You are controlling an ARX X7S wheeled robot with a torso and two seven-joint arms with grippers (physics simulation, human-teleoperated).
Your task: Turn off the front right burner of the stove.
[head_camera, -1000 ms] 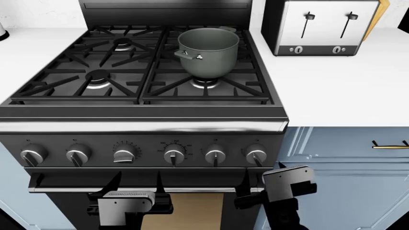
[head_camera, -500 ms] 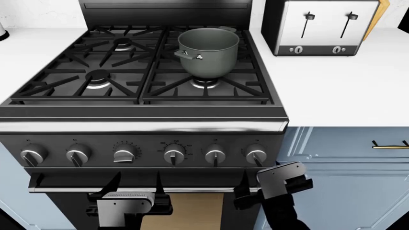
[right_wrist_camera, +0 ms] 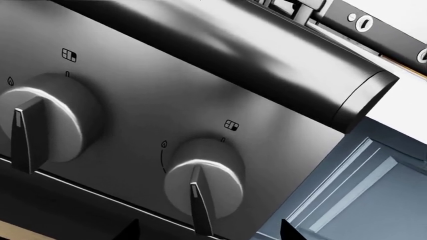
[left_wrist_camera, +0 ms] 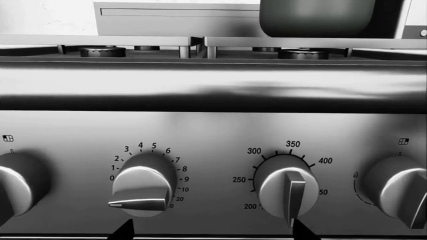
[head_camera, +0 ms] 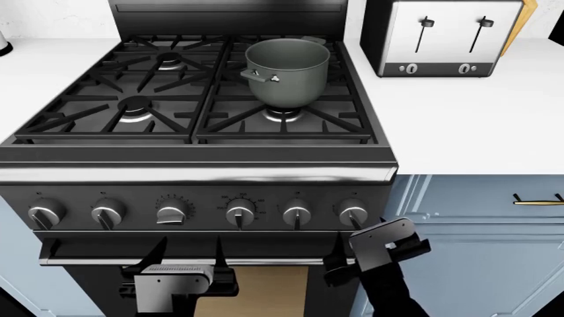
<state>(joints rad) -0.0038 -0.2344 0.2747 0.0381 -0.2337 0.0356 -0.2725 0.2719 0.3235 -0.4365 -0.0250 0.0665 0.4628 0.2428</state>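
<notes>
The black stove (head_camera: 203, 175) fills the left and middle of the head view. Its front right burner (head_camera: 284, 116) shows under the grate, just in front of the grey pot (head_camera: 286, 69). Six silver knobs line the front panel. My right gripper (head_camera: 357, 239) is open, tilted, just below the rightmost knob (head_camera: 353, 212) and not touching it. In the right wrist view that knob (right_wrist_camera: 203, 177) lies between the open fingertips of the gripper (right_wrist_camera: 208, 232). My left gripper (head_camera: 187, 251) is open and empty below the timer knob (left_wrist_camera: 141, 182) and the oven dial (left_wrist_camera: 288, 185).
A silver-and-black toaster (head_camera: 440, 36) stands on the white counter (head_camera: 476, 119) to the right. Blue cabinet doors with a brass handle (head_camera: 537, 199) are right of the stove. The oven door handle (head_camera: 88, 254) runs below the knobs.
My right gripper has moved up and to the left, closer to the rightmost knob, and tilted more. The left arm has not moved.
</notes>
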